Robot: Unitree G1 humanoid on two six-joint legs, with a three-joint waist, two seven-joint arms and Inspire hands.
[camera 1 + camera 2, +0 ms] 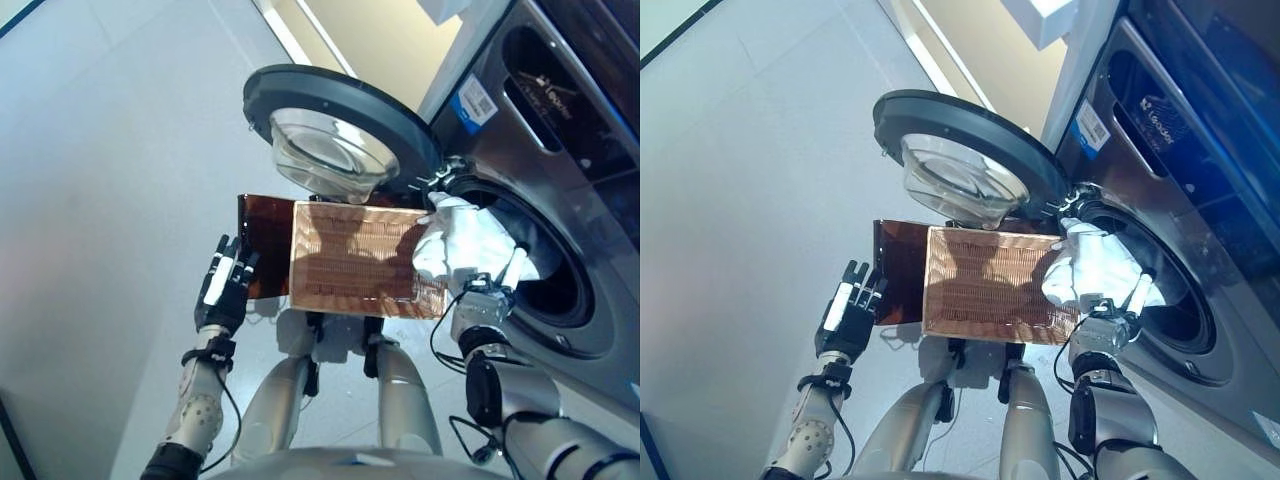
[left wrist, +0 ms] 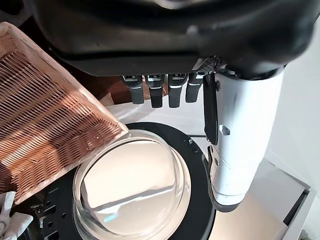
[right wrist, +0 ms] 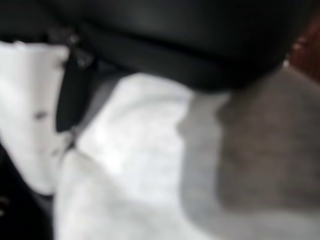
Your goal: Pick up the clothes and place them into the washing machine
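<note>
The bunched white cloth [image 1: 455, 240], pinched in the right hand [image 1: 487, 290] at the rim of the grey front-loading washing machine's [image 1: 560, 170] dark opening, should be carried deeper before release, while the left hand [image 1: 226, 285] is held spread beside the woven rectangular wicker basket [image 1: 355, 260].

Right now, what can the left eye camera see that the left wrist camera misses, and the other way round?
The left eye view shows the right hand holding the white cloth at the washing machine opening, plus the grey floor. Only the left wrist view shows the left hand from up close, fingers straight. Both show the wicker basket and the open round door.
</note>
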